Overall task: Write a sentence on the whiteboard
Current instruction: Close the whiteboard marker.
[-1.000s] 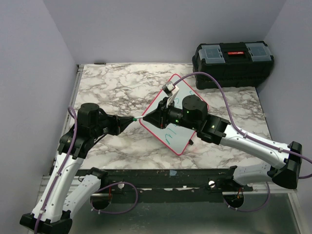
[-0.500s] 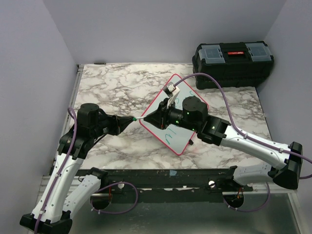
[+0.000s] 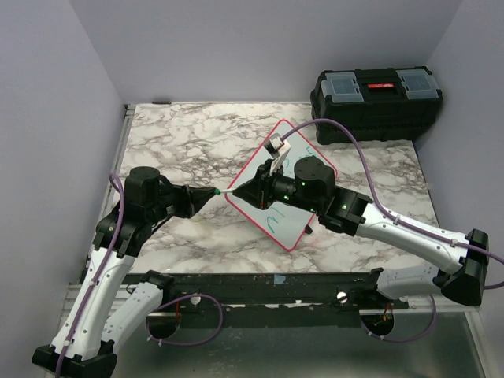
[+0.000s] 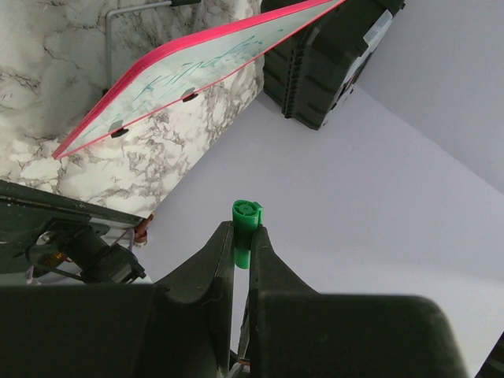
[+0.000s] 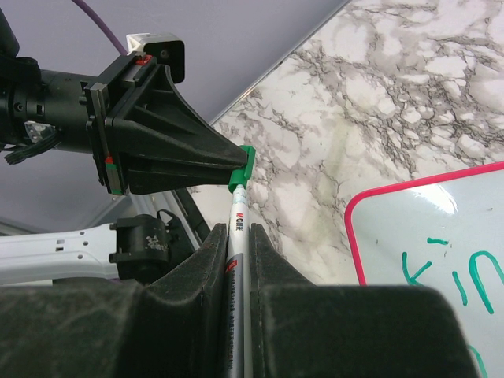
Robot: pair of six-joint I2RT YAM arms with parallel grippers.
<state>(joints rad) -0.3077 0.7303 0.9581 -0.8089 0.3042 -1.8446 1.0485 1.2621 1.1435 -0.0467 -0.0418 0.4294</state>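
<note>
The whiteboard (image 3: 290,227), red-rimmed, lies slantwise on the marble table (image 3: 181,134), partly under my right arm. Green lettering of the sentence (image 5: 466,276) shows on it, and also along its edge-on face (image 4: 169,83). My right gripper (image 5: 238,230) is shut on a white marker (image 5: 239,206). The marker's end sits in a green cap (image 5: 243,168), and my left gripper (image 4: 243,233) is shut on that green cap (image 4: 246,216). Both grippers meet tip to tip (image 3: 223,191) just left of the board's corner, above the table.
A black toolbox (image 3: 376,98) (image 3: 346,138) with clear lid compartments stands at the back right, beyond the board. Purple cables loop over the right arm. Lilac walls close in the table on the left, back and right.
</note>
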